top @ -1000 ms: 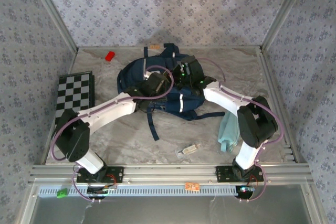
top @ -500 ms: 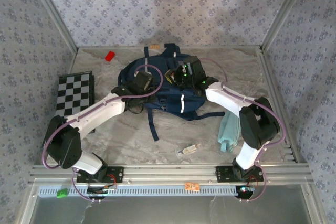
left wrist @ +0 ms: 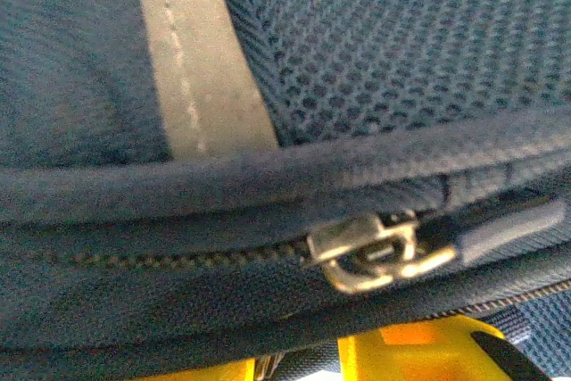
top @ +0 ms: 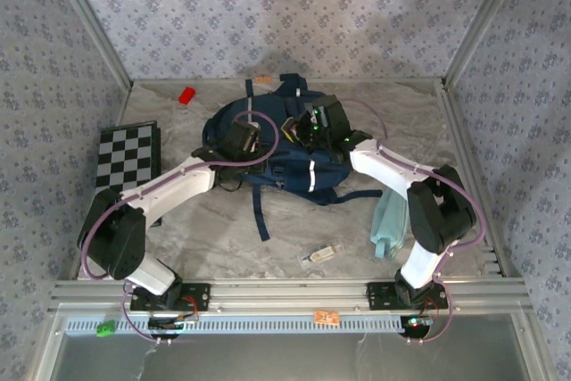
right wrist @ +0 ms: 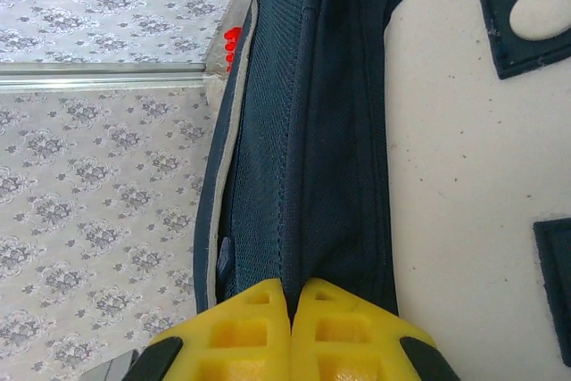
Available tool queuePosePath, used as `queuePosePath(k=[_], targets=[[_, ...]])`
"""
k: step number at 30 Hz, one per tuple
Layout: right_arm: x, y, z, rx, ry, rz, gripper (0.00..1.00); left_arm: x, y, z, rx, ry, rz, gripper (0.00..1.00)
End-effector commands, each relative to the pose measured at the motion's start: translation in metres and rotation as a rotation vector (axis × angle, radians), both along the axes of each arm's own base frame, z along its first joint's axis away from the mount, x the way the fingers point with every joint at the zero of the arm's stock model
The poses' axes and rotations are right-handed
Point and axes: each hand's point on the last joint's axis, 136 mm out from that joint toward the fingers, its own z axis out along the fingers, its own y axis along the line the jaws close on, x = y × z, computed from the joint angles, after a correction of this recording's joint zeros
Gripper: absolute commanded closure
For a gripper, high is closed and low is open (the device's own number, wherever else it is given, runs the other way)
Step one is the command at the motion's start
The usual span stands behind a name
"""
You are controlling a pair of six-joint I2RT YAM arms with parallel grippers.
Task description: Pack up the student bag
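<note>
The student bag sits pinched between the closed right jaws.

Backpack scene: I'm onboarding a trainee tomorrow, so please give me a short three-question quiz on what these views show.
1. True or false: the red block lies on the table, apart from the backpack.
2. Which thing is the right gripper pinching? A) backpack fabric B) teal cloth C) checkerboard
3. Left wrist view: name the metal part at the end of the closed zipper teeth.
Key: 1 true; 2 A; 3 the zipper pull.
</note>
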Motion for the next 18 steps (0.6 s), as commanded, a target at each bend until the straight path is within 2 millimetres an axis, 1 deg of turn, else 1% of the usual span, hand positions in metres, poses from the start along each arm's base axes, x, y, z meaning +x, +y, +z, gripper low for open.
queuePosePath(k=[1,4,7,8,10,13,16,17,18], targets=[[0.006,0.010,0.067,0.077,-0.172,0.025,1.00,0.018,-0.012,0.012,-0.041,-0.054,-0.008,0.72],[0.004,0.008,0.063,0.071,-0.166,0.027,1.00,0.021,-0.006,0.011,-0.015,-0.060,0.021,0.82],[0.004,0.001,0.057,0.065,-0.153,0.024,1.00,0.020,0.008,0.010,0.037,-0.063,0.060,0.90],[0.003,-0.003,0.056,0.065,-0.149,0.024,1.00,0.020,0.013,0.010,0.049,-0.062,0.066,0.94],[0.001,-0.008,0.054,0.060,-0.143,0.023,1.00,0.018,0.020,0.011,0.069,-0.066,0.058,0.99],[-0.002,-0.018,0.051,0.039,-0.136,0.030,1.00,0.013,0.033,0.010,0.098,-0.072,0.041,1.00],[-0.001,-0.028,0.050,0.027,-0.136,0.027,1.00,0.013,0.058,0.003,0.158,-0.059,0.069,1.00],[-0.001,-0.031,0.045,0.003,-0.127,0.035,1.00,0.014,0.067,0.002,0.184,-0.061,0.082,1.00],[-0.001,-0.033,0.044,-0.019,-0.127,0.040,1.00,0.016,0.072,0.003,0.190,-0.061,0.096,1.00]])
